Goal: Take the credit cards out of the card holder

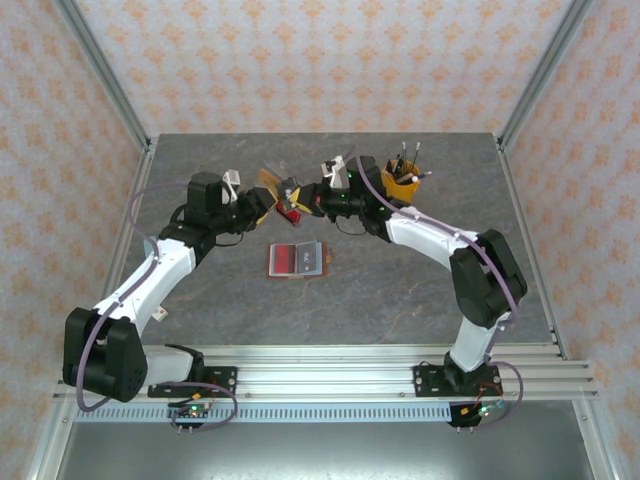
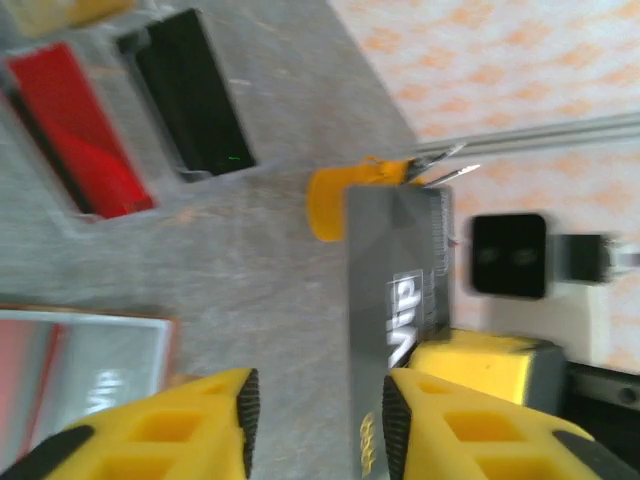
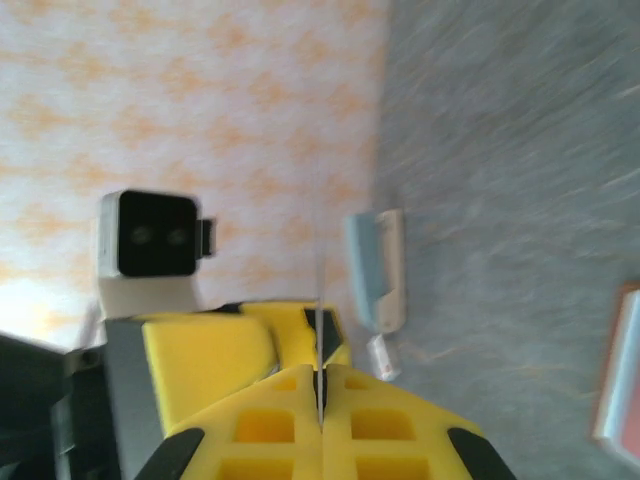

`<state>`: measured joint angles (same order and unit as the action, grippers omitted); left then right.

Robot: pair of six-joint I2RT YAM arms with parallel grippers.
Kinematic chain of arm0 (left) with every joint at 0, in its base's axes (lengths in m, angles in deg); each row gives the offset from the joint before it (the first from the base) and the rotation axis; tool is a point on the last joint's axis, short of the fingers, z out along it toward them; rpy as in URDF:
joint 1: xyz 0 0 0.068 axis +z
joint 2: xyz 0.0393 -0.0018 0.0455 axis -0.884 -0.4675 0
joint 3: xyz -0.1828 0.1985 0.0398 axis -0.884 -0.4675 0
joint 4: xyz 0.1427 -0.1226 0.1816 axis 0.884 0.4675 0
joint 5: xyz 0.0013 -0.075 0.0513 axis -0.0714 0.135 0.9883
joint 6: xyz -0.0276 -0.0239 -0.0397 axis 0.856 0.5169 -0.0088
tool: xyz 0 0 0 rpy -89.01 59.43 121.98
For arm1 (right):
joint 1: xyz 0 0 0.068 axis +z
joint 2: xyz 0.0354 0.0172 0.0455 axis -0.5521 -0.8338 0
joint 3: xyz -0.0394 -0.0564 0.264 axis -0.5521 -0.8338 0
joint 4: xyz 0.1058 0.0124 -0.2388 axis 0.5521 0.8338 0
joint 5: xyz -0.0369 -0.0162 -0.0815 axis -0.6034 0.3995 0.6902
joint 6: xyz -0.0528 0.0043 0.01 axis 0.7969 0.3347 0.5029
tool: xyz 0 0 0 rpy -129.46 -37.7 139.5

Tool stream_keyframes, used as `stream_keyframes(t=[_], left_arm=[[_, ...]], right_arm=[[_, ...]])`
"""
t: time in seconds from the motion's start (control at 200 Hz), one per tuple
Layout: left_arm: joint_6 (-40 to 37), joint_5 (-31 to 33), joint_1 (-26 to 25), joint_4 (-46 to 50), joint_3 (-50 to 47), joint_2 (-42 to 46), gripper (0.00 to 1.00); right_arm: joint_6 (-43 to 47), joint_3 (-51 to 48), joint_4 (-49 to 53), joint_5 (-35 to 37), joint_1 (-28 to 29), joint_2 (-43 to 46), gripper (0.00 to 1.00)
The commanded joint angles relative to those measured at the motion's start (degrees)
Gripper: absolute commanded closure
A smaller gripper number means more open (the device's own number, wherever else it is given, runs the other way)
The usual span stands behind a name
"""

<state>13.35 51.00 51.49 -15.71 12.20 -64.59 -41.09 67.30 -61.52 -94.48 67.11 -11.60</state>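
Card holder [image 2: 100, 350] — blurred, edge-cropped

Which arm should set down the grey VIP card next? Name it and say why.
Right: the right tool is shut on the thin grey plastic VIP card, seen edge-on there; the left tool stands open.

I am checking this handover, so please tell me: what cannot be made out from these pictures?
Left wrist view: blurred; small print on the dark card is unreadable; the left edge cuts the card holder, so its cards cannot be counted.
Right wrist view: that card stands edge-on between the right fingers; its face is hidden.
Top view: the card is too small between the wrists.
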Motion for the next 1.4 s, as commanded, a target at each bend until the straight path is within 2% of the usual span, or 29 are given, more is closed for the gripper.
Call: stream_keyframes(t=[0.0,0.12,0.29,0.5,0.921,0.991,1.396], left_arm=[[-11.21,12.31,1.21,19.22,5.61,1.71,0.39],[-17.38,20.84,2.48,26.83,6.75,2.38,0.19],[-23.23,26.04,4.16,29.37,5.37,4.83,0.0],[-25.72,26.73,6.13,30.5,4.02,5.71,0.0],[-24.62,22.18,6.26,28.75,2.89,5.66,0.0],[-24.64,21.76,6.27,28.48,2.83,5.34,0.0],[-24.56,19.61,6.24,27.61,2.73,3.87,0.0]], right_arm=[[24.8,6.96,22.58,13.45,0.14,-1.76,1.0],[40.69,14.2,34.58,22.22,0.28,-6.08,1.0],[55.13,25.45,44.65,28.64,0.5,-12.65,1.0],[65.22,37.34,51.83,28.66,1.69,-19.81,1.0],[75.62,47.69,53.28,38.83,3.9,-27.67,1.0],[76.66,49.3,54.16,40.83,4.0,-28.64,1.0],[76.62,50.85,52.12,41.21,4.03,-30.63,1.0]])
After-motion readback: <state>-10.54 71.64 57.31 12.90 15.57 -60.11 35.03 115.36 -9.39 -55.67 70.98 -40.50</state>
